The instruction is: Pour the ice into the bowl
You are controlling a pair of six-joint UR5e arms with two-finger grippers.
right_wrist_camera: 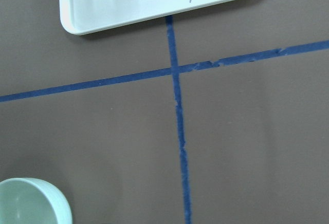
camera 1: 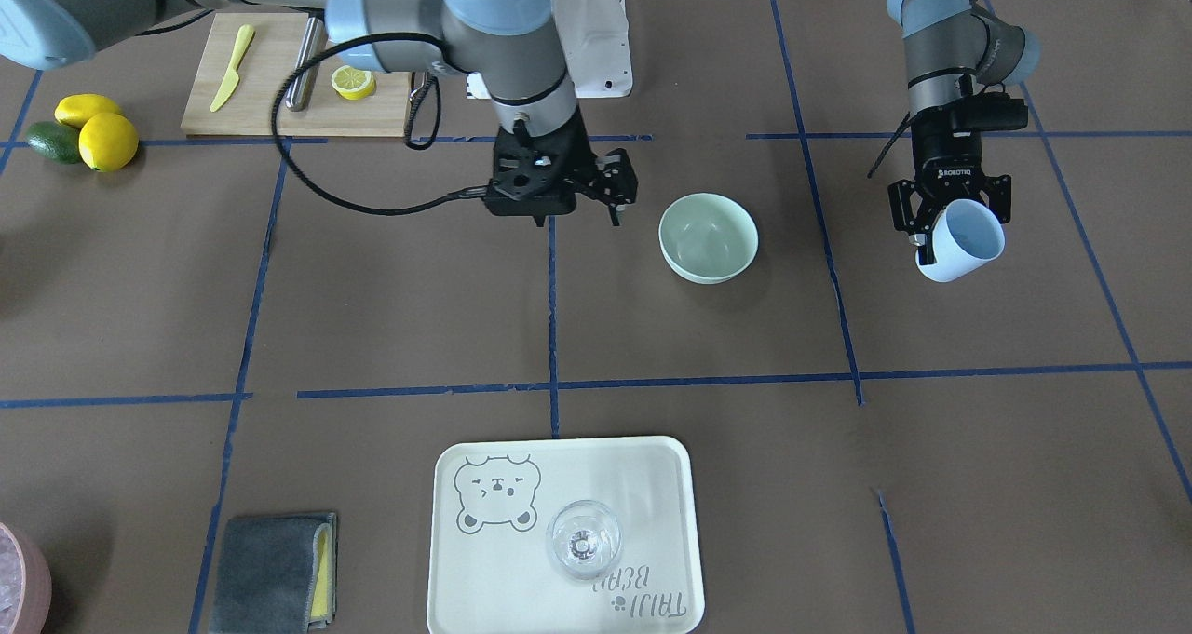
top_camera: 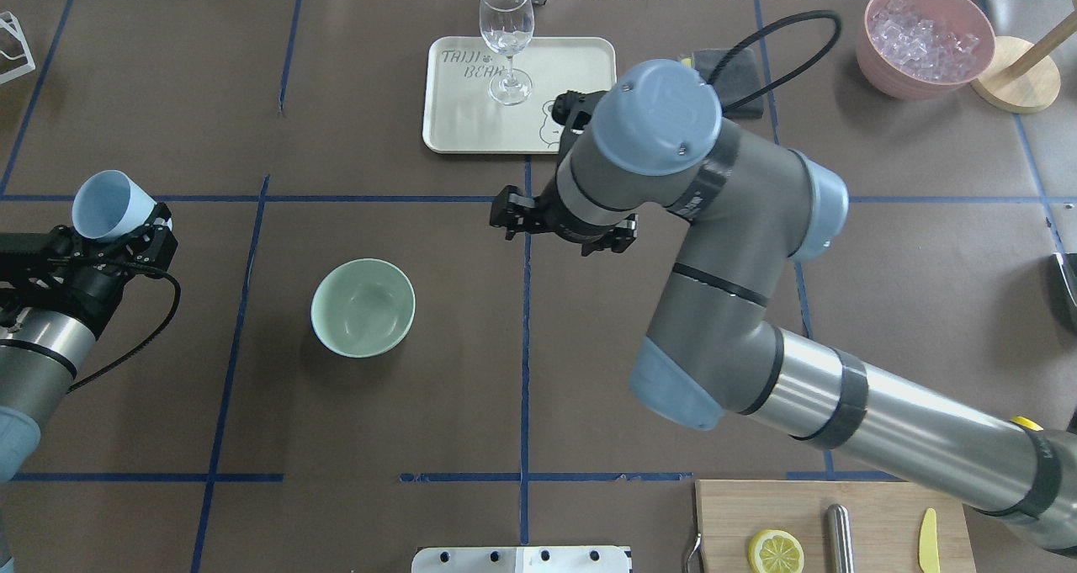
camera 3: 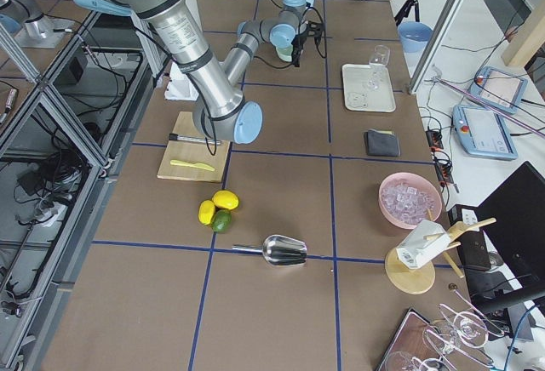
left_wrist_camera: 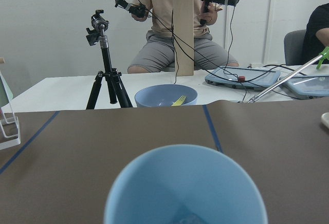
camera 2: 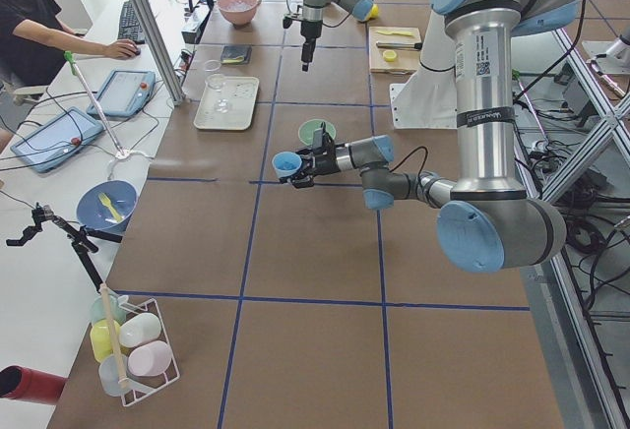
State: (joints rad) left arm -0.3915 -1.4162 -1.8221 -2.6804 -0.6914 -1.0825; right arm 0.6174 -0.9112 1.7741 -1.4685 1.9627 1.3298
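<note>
Brown desk, one mint bowl — left end effector clamps one blue cup; right end effector: wide open.

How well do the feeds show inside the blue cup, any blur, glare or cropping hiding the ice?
Left wrist view: the light blue cup fills the foreground, its rim soft and out of focus; the ice is only a faint glassy patch cropped by the bottom edge. Front-facing view: evenly lit, but the cup's inside shows only pale blue. Overhead view: sharp, cup too small to tell.
</note>
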